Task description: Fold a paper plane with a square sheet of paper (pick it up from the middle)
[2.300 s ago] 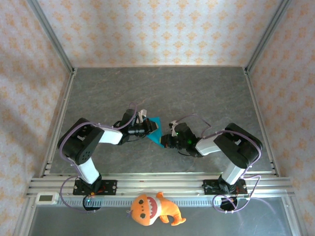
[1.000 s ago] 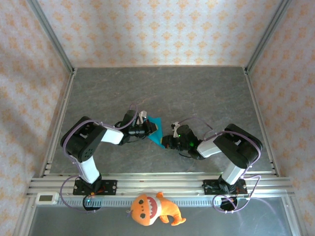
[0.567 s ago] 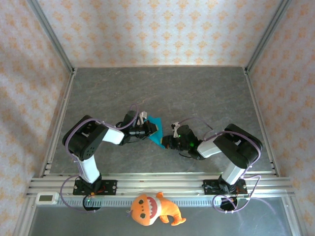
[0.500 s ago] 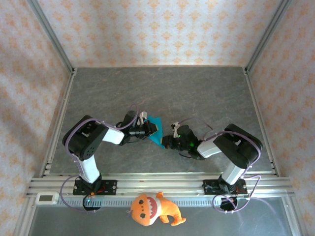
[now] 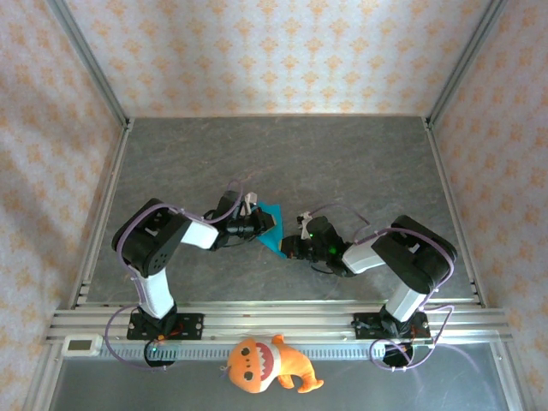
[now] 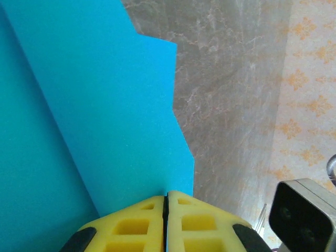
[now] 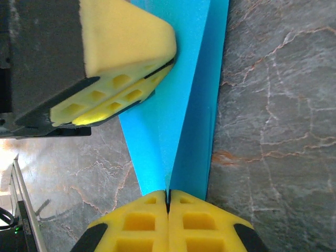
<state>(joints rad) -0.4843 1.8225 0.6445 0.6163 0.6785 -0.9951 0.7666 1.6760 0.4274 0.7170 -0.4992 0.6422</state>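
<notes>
While creased, the square sheet of paper (image 5: 272, 228) is pinched tight by right gripper and pressed by left gripper (image 6: 166, 197).

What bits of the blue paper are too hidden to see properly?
- Top view: the blue paper is tiny and partly covered by the left pincer and right pincer; its folds cannot be read.
- Left wrist view: the paper runs off the left and top edges, so its whole shape is cut off.
- Right wrist view: the left pincer covers the paper's upper left; the top edge cuts the rest.
</notes>
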